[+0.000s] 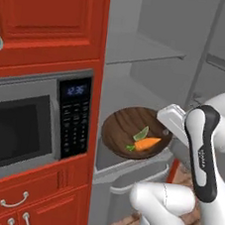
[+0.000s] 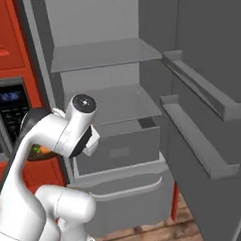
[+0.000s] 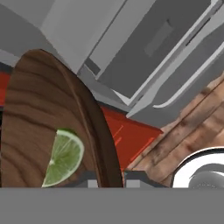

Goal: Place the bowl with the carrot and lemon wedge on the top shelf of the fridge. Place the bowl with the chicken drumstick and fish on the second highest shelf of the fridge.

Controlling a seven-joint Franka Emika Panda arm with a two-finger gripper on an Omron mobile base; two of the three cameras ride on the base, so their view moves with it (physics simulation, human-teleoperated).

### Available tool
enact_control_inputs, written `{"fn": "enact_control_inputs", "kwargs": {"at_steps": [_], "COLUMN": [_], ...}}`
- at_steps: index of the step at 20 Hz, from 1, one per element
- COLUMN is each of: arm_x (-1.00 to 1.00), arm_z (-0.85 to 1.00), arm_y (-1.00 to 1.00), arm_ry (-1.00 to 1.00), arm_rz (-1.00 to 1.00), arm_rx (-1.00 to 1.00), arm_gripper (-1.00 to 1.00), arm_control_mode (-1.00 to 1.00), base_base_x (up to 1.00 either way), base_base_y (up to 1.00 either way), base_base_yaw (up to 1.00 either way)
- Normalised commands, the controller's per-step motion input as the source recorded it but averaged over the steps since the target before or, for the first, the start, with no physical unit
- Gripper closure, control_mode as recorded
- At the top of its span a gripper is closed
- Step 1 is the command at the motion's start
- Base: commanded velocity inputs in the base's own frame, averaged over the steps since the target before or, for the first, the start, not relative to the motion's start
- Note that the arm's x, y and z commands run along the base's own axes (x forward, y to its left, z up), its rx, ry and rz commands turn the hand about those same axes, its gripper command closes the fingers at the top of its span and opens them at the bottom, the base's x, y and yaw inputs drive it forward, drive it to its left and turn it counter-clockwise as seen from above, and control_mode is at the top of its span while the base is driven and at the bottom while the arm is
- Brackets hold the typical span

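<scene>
Bowl: the brown wooden bowl [image 1: 132, 132] hangs in the air in front of the open fridge, level with the drawer zone and below both upper shelves; it is tilted, its inside facing the left base camera.
Contents: the carrot [image 1: 145, 143] and the lemon wedge [image 1: 141, 133] lie together low in the bowl, touching or nearly so.
Hand: my hand [image 3: 109, 181] is pinched narrow on the bowl's rim, one finger on each side of the edge, as the hand view shows.
Step in hand: I judge this the carry of the first bowl toward the top shelf [image 1: 142, 48]; nothing is set down yet.
Next move: it calls for a lift well above the present height, a levelling of the bowl so nothing slides out, then a reach inward over the shelf plate.
Second shelf: the second highest shelf [image 2: 119, 105] sits just below, bare where I can see it.
Hidden: in the right base view my own arm covers most of the bowl. My fingertips are in sight near the bottom of the hand view.
</scene>
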Motion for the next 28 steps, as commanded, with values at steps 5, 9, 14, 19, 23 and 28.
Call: {"fn": "enact_control_inputs", "kwargs": {"at_steps": [5,9,14,19,23,28], "arm_x": [0.00,0.00,0.00,0.00,0.00,-0.08], "arm_z": [0.00,0.00,0.00,0.00,0.02,0.46], "arm_y": [0.00,0.00,0.00,0.00,0.00,-0.08], "arm_ry": [0.00,0.00,0.00,0.00,0.00,-0.09], "arm_rz": [0.00,0.00,0.00,0.00,-0.01,-0.16], "arm_rx": [0.00,0.00,0.00,0.00,0.00,0.04], "arm_gripper": [1.00,1.00,1.00,1.00,1.00,1.00], "arm_control_mode": [1.00,1.00,1.00,1.00,-1.00,-1.00], "base_base_x": [0.50,0.44,0.61,0.41,0.01,0.00], "base_base_y": [-0.51,-0.57,-0.41,-0.18,0.00,0.00], "base_base_yaw": [0.58,0.32,0.21,0.08,0.00,0.00]}}
